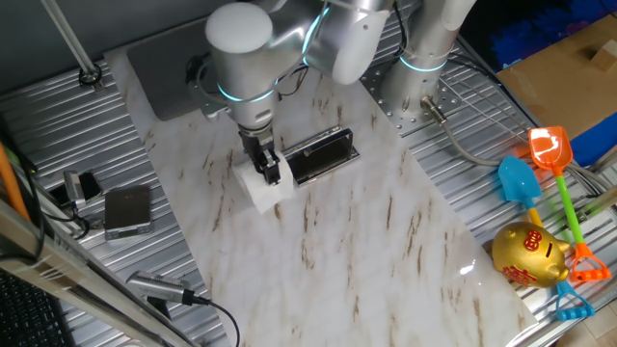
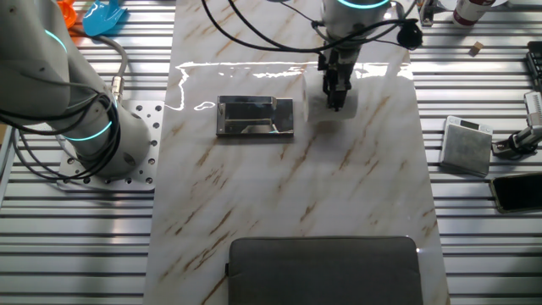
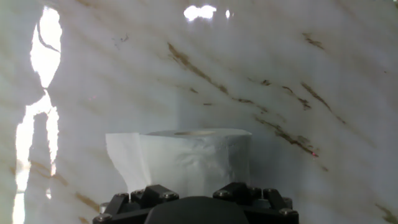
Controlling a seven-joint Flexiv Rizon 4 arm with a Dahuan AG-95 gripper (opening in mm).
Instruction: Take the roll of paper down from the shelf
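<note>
Table (image 1: 386, 251) first: white marble-pattern top, and the roll is over it. If it's gripped, you're mid-job, with the roll still to be set down, not at the pick.

Shelf (image 1: 321, 154): dark glossy rack with shiny metal edges, nothing on top of it in either fixed view. It sits just beside the roll, on the side towards the arm's base; the two look apart, but the gap is narrow.

Roll of paper (image 1: 262, 183): white against white marble, so it's nearly invisible in the other fixed view. The hand view shows it best: it sits between the fingers with a loose flap of sheet hanging off one side. It appears to hang clear of the table, though I can't confirm the gap from these angles.

Tool (image 1: 269, 166): pointing straight down onto the roll, fingers either side of it and close against the paper. Looks closed around the roll, with only a roll-width gap. Whether it's squeezing or just resting against it, I can't tell.

Next move, my read:
- If the roll is gripped, lower it and confirm its weight is on the table before you let go.
- Spread the fingers enough to clear both sides of the roll.
- Retreat straight up. Don't drift towards the shelf, it's close.
- Watch the loose flap: it could snag a finger and drag the roll as you lift.
</note>
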